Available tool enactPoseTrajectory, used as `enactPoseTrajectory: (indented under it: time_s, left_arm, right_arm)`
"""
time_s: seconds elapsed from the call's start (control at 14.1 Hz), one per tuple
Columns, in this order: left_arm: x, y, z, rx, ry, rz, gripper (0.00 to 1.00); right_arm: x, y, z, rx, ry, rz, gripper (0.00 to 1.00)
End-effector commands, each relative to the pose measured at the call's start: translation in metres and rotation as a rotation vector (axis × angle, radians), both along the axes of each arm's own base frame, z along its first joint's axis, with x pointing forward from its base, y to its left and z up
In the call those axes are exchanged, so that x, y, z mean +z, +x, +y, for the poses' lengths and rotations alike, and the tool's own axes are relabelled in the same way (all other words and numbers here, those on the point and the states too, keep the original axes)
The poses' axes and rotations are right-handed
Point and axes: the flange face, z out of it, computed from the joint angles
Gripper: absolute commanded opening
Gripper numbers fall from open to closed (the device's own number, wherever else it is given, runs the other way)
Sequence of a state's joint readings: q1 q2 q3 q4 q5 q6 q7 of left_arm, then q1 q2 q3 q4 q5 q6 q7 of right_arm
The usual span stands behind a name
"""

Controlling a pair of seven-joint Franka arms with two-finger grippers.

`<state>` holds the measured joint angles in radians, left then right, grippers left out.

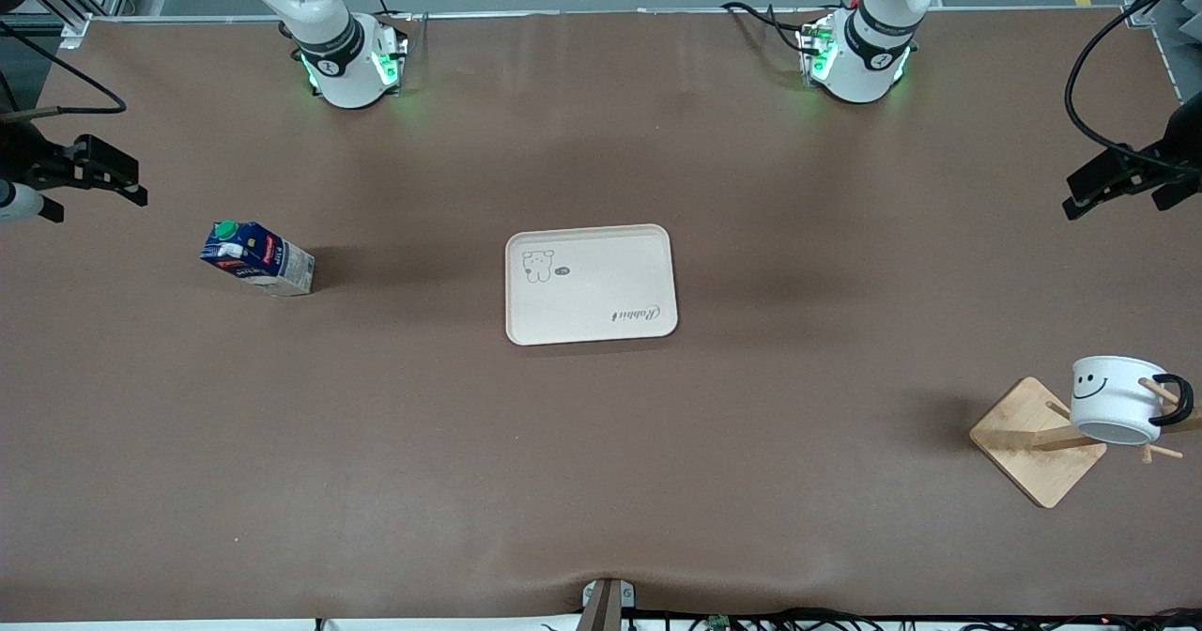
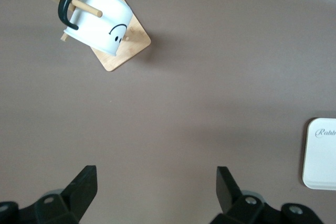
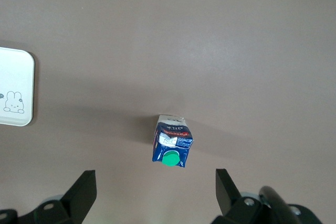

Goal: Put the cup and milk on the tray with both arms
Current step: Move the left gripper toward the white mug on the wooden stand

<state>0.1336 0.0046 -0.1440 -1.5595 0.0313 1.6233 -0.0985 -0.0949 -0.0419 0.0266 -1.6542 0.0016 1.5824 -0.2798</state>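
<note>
The cream tray [image 1: 592, 284] lies bare mid-tabletop [image 1: 601, 443]. The milk carton [image 1: 256, 258] stands toward the right arm's end, the smiley mug [image 1: 1116, 398] hangs on a wooden rack [image 1: 1038, 440] toward the left arm's end. The left pincer [image 2: 157, 192] and right pincer [image 3: 156, 195] both hang spread apart.

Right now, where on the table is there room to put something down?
The tray itself is bare. Wide bare table lies between the tray and the milk, and between the tray and the cup. It is crowded only at the wooden rack, where the cup hangs. The left tool and the right tool hang open, up in the air.
</note>
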Motion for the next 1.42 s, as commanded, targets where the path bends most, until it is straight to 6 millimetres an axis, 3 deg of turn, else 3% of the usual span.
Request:
enactPoseTrajectory:
  time_s: [0.0,0.43,1.0,1.35]
  left_arm:
    - [-0.031,0.002,0.002,0.017,-0.011,-0.016,1.0]
    - [-0.109,0.016,0.007,0.018,-0.013,-0.116,1.0]
    - [-0.181,0.012,0.076,0.071,0.018,-0.353,1.0]
    - [-0.192,0.007,0.092,0.052,0.04,-0.424,1.0]
  right_arm:
    - [0.005,0.007,0.0,0.014,0.013,-0.006,1.0]
    - [0.012,0.009,0.001,0.019,0.012,-0.02,1.0]
    - [0.003,0.013,-0.004,0.012,0.014,-0.005,1.0]
    - [-0.004,0.019,0.001,0.02,0.014,0.006,1.0]
